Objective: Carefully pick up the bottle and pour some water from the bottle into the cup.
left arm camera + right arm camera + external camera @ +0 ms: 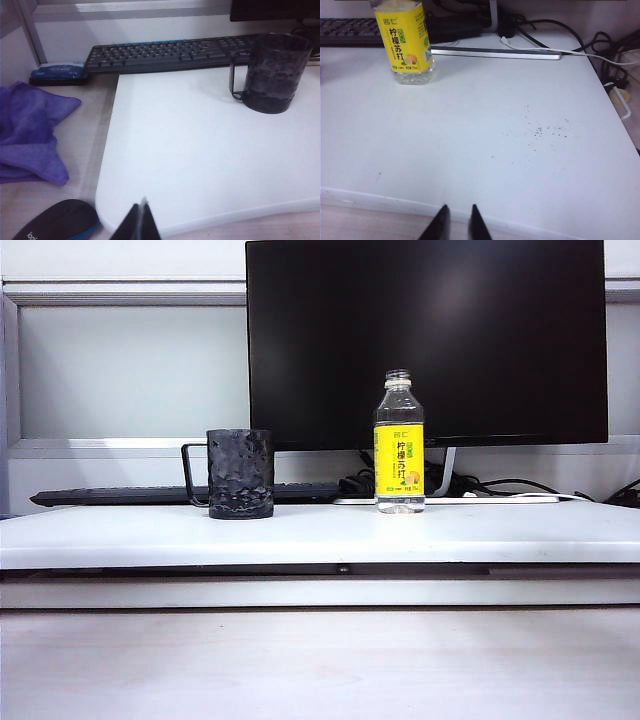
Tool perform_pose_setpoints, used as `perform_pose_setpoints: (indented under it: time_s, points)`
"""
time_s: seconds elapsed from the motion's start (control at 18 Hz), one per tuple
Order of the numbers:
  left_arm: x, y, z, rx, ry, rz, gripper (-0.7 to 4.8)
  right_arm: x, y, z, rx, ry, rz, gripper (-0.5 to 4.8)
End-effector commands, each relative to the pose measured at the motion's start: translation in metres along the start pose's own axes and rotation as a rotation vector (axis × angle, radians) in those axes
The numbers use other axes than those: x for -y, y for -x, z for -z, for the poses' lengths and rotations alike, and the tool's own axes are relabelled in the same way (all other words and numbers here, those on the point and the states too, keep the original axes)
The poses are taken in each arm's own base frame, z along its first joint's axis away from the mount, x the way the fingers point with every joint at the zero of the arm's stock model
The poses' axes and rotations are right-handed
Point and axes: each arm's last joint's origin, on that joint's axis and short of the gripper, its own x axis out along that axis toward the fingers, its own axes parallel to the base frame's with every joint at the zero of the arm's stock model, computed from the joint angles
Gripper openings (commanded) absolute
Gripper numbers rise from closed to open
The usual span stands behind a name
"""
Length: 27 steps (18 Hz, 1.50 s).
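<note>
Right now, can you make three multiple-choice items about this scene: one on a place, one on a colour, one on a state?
1. In the exterior view, the cup stands
A. left of the bottle
B. right of it
C. behind it

2. The bottle's label is
A. red
B. yellow
C. green

3. The left tool is
A. holding the cup
B. wide open
C. shut, holding nothing

Answers: 1 A, a gap of white board lies between them. 2 B, bright yellow with dark characters. 3 C, its fingers meet near the board's edge, far from the cup.

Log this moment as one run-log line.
stage: pre-grasp | bottle: upright, capless, untouched | cup: upright, apart from bottle | left pincer: shut, empty | right pincer: slightly parted, empty
</note>
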Motion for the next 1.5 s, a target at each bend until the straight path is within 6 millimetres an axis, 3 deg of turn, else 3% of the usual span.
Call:
perform_pose_setpoints:
  time_s: [0.06,0.28,0.67,0.89,1.11,1.5]
  points:
    - [0.000,0.000,-0.002,0.011,0.003,-0.006,-0.04,0.000,0.000,-0.003,0.017,-0.011,-0.004,0.63]
    - [-0.004,-0.001,0.000,0.007,0.009,-0.051,-0.04,0.007,0.007,-0.005,0.063,-0.033,0.009,0.63]
    - [-0.028,-0.005,0.010,-0.044,0.044,-0.330,-0.04,0.037,0.024,-0.013,0.269,-0.106,0.271,0.63]
    - [-0.035,-0.006,0.017,-0.064,0.054,-0.411,-0.04,0.044,0.024,-0.010,0.257,-0.107,0.349,0.63]
    - [-0.035,-0.014,0.040,-0.136,0.042,-0.403,-0.03,0.045,0.023,-0.005,0.219,-0.104,0.357,0.63]
    - [-0.035,-0.014,0.038,-0.115,0.045,-0.407,-0.04,0.045,0.016,0.011,0.145,-0.095,0.347,0.63]
